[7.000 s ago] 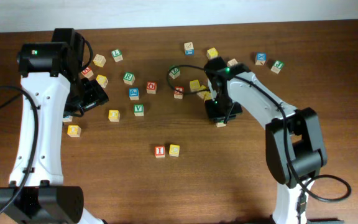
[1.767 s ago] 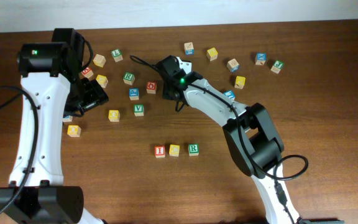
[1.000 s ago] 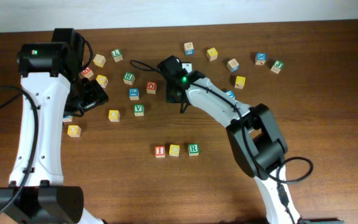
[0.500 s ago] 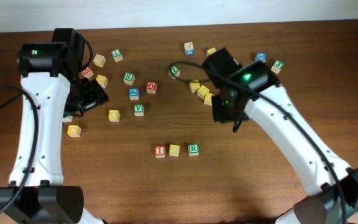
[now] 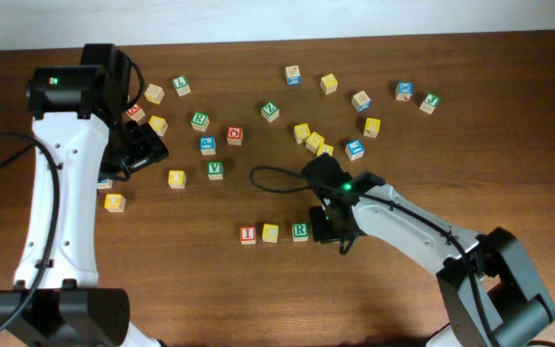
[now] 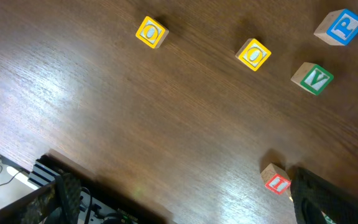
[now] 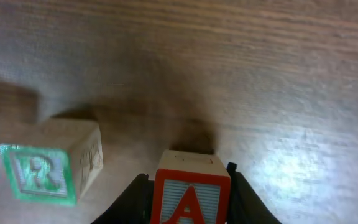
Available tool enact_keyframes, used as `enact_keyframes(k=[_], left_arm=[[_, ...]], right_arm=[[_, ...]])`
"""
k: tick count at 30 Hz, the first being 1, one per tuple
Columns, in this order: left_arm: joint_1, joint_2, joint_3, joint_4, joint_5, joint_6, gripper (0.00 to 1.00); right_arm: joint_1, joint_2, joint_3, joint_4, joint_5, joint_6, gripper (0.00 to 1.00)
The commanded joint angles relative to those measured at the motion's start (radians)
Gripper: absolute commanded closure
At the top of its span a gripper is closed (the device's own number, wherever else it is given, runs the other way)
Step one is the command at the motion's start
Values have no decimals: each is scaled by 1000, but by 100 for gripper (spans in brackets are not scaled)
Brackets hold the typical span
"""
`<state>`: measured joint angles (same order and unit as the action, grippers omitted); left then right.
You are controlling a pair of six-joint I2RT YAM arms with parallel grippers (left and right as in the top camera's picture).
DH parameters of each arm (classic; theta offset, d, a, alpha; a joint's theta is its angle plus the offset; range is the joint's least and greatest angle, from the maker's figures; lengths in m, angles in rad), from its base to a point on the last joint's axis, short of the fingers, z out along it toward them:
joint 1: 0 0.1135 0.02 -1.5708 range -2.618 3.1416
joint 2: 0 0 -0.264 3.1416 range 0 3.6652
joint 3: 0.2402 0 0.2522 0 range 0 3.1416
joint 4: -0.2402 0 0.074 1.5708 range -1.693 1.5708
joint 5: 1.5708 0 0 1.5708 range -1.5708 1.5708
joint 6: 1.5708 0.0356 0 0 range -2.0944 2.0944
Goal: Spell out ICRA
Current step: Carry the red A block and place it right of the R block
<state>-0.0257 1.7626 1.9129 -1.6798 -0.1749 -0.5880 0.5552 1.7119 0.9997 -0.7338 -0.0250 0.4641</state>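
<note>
Three wooden cubes stand in a row at the table's front middle: the red-lettered I (image 5: pixel 248 233), the yellow-faced C (image 5: pixel 270 232) and the green-lettered R (image 5: pixel 300 231). My right gripper (image 5: pixel 329 225) is just right of the R and hides its load from above. In the right wrist view it (image 7: pixel 190 198) is shut on the red-lettered A cube (image 7: pixel 191 190), low over the wood, with the R (image 7: pixel 45 165) to its left. My left gripper (image 5: pixel 141 151) hangs open and empty at the back left. Its wrist view shows the I cube (image 6: pixel 277 182).
Several loose cubes lie across the back of the table, among them the green V (image 5: pixel 216 170), the red O (image 5: pixel 234 135) and a yellow cluster (image 5: pixel 313 141). Two yellow cubes (image 5: pixel 176 178) (image 5: pixel 114 202) lie near my left arm. A black cable (image 5: pixel 268 173) trails behind my right arm.
My right arm has swung from the back middle down to the row with the A cube in its jaws. The R cube joined the row earlier. The left arm has not moved.
</note>
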Motion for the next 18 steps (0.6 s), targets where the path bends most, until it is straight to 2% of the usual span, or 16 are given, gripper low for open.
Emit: enact_keyframes(k=[1,8,18], left_arm=[[3,5,-1,-1,-5,-13,1],[3,5,-1,-1,-5,-14,1],[3,5,-1,-1,-5,-14,1]], right_arm=[[1,-10,-21,40,-7,4,74],[1,-10,-21,67,-31,4,67],[1,-10,-21,88,-80,47,68]])
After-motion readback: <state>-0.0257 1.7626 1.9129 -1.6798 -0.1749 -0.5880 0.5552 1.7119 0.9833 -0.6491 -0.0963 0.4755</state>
